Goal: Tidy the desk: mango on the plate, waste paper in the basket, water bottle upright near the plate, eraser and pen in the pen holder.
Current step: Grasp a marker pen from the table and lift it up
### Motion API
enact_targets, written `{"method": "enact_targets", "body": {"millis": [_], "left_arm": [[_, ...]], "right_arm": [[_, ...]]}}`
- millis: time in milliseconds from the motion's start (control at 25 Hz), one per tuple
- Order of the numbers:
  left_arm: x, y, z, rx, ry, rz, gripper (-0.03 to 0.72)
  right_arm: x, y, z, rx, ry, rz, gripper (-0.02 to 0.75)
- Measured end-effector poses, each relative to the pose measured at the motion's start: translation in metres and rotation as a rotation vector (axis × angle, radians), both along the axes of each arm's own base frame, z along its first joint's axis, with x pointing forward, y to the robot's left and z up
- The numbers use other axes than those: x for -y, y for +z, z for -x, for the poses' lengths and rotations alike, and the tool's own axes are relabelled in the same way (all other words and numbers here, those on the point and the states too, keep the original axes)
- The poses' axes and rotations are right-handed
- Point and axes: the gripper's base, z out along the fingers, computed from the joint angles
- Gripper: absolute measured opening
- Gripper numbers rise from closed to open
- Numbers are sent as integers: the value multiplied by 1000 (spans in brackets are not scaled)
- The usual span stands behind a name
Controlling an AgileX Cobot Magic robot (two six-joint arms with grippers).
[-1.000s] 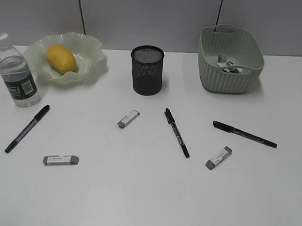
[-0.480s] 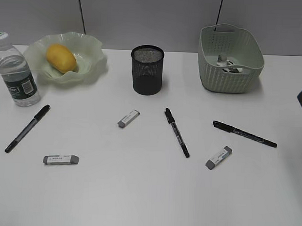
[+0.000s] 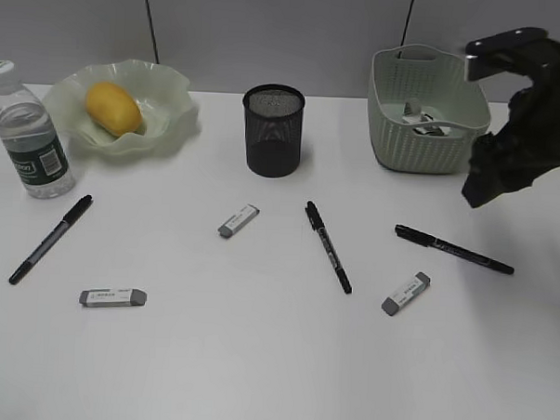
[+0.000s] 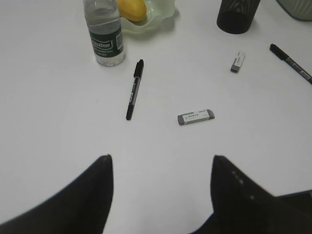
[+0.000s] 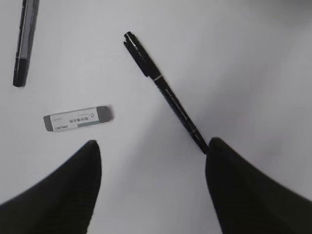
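Observation:
The mango [image 3: 112, 108] lies in the wavy plate [image 3: 169, 92]. The water bottle [image 3: 27, 141] stands upright left of the plate. The waste paper [image 3: 423, 120] lies in the basket [image 3: 422, 142]. The black pen holder [image 3: 272, 131] stands mid-desk. Three pens lie on the desk: left [image 3: 51, 239], middle [image 3: 328, 246], right [image 3: 453, 249]. Three erasers lie at the left [image 3: 113, 298], middle [image 3: 239, 220] and right [image 3: 406, 293]. My right gripper [image 3: 478, 189] is open and empty above the right pen [image 5: 165, 92] and right eraser [image 5: 78, 118]. My left gripper [image 4: 161, 163] is open and empty, short of the left pen [image 4: 134, 89].
The desk [image 3: 255, 358] is white and meets a grey wall behind. The left wrist view also shows the bottle [image 4: 105, 34], the left eraser [image 4: 196, 117] and the pen holder [image 4: 236, 17]. The left arm is out of the exterior view.
My right arm has come into the exterior view from the right edge and now hangs in front of the basket's right side, above the right pen. Nothing on the desk has moved.

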Motion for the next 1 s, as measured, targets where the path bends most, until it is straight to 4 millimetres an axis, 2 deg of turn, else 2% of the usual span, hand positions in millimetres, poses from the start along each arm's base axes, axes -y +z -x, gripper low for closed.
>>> {"method": "enact_targets", "body": {"millis": [240, 480, 640, 1000], "left_arm": [[0, 0, 0, 0, 0, 0, 477], [0, 0, 0, 0, 0, 0, 474], [0, 0, 0, 0, 0, 0, 468], [0, 0, 0, 0, 0, 0, 460]], "right_arm": [[-29, -29, -20, -89, 133, 74, 527], [-46, -44, -44, -153, 239, 139, 518], [-50, -57, -57, -166, 283, 151, 500], [-52, -96, -63, -220, 326, 174, 459]]}}
